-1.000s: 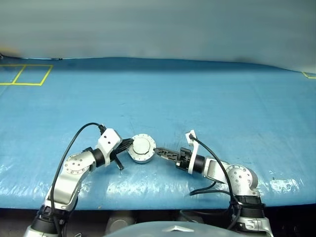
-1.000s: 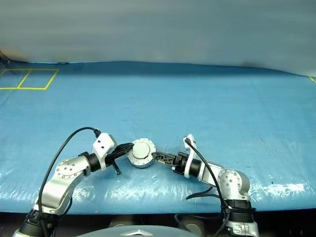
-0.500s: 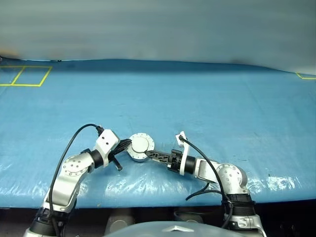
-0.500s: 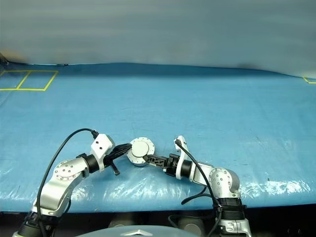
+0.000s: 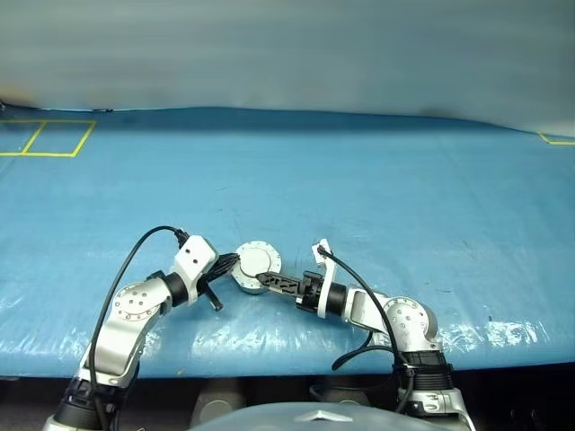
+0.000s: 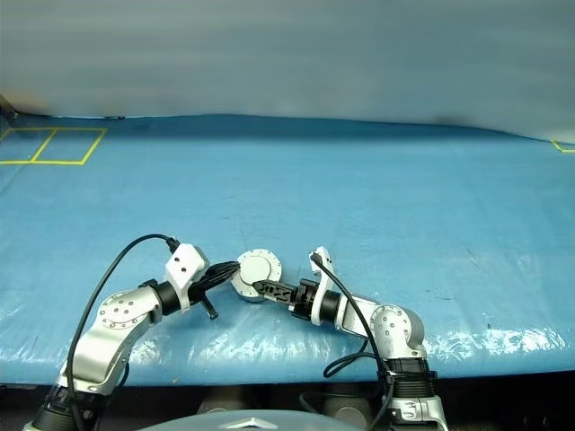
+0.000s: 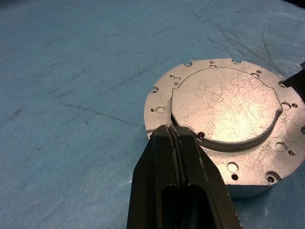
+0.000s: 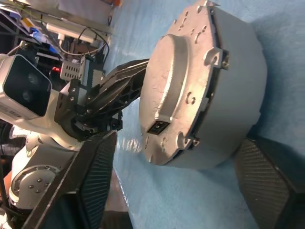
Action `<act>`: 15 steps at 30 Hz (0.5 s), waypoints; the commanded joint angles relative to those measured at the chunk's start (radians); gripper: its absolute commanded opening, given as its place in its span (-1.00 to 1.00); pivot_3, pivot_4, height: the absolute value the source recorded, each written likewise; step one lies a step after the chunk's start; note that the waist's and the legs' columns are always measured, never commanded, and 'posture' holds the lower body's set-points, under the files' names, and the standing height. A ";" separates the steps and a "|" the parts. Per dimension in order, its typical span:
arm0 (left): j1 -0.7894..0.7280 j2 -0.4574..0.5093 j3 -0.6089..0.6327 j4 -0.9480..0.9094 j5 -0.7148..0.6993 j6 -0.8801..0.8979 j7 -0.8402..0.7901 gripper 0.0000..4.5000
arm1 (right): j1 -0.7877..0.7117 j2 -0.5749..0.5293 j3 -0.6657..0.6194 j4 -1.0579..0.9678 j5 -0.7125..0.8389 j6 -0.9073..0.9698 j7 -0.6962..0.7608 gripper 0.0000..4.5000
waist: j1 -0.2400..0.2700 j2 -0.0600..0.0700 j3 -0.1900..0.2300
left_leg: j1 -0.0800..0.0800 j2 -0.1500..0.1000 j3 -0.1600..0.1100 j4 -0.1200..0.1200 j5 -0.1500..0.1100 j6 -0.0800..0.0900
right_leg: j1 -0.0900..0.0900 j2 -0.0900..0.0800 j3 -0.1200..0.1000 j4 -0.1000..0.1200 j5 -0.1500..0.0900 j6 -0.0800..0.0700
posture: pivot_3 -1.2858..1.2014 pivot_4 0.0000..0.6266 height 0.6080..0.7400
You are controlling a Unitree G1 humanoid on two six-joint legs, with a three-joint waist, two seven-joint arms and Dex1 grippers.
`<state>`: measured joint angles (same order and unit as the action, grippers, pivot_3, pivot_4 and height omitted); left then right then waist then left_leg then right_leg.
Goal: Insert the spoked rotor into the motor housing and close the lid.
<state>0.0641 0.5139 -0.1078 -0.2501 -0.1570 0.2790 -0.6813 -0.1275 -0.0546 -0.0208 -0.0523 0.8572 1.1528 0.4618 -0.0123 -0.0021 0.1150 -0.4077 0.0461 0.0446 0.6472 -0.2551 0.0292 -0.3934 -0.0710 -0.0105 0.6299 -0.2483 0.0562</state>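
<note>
- One motor housing [image 5: 256, 268] lies on the blue worktop [image 5: 377, 189], near its front edge and a little left of the middle.
- One lid [image 7: 226, 105], a flat silver disc, sits flush on top of the housing.
- One left gripper [image 7: 174, 143]: jaws clenched on nothing, their tips resting on the housing's top edge.
- One right gripper [image 5: 269, 282]: jaws spread, one on each side of the housing; contact cannot be told.
- One yellow taped rectangle [image 5: 47, 137] marks the worktop's far left corner.
</note>
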 commanded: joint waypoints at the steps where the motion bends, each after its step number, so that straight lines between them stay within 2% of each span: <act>1: 0.015 0.001 -0.051 0.018 0.012 0.026 -0.022 -1.00 | 0.013 -0.001 0.009 0.014 -0.011 -0.007 0.004 0.35 | 0.001 0.000 0.000 | 0.000 0.000 0.000 0.000 0.000 0.000 | 0.000 0.000 0.000 0.000 0.000 0.000 | 0.03 -0.52 1.00; 5: 0.013 0.000 -0.050 0.021 0.011 0.027 -0.022 -1.00 | 0.015 0.002 0.007 0.007 -0.010 -0.011 -0.002 -0.23 | 0.002 0.000 0.000 | -0.001 0.000 0.000 0.000 0.000 0.000 | 0.000 0.000 0.000 0.000 0.000 0.001 | 0.03 -0.52 1.00; 7: 0.012 0.000 -0.048 0.022 0.009 0.028 -0.022 -1.00 | 0.014 0.004 0.007 0.008 -0.009 -0.013 -0.002 -0.43 | 0.002 0.000 0.000 | 0.000 0.000 0.000 0.000 0.000 0.000 | 0.000 0.000 0.000 0.000 0.001 0.001 | 0.03 -0.52 1.00; 15: 0.017 0.000 -0.036 0.011 -0.004 0.030 -0.025 -1.00 | 0.016 0.015 0.004 0.003 -0.002 -0.014 0.000 -0.43 | 0.002 0.000 0.000 | 0.000 0.000 0.000 0.002 0.000 0.000 | 0.001 -0.001 0.001 0.000 0.002 0.002 | 0.03 -0.52 1.00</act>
<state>0.0608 0.5162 -0.1008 -0.2451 -0.1593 0.2799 -0.6825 -0.1146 -0.0509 -0.0263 -0.0479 0.8574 1.1423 0.4694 -0.0106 -0.0019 0.1151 -0.4081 0.0462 0.0444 0.6492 -0.2548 0.0295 -0.3930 -0.0717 -0.0092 0.6301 -0.2467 0.0585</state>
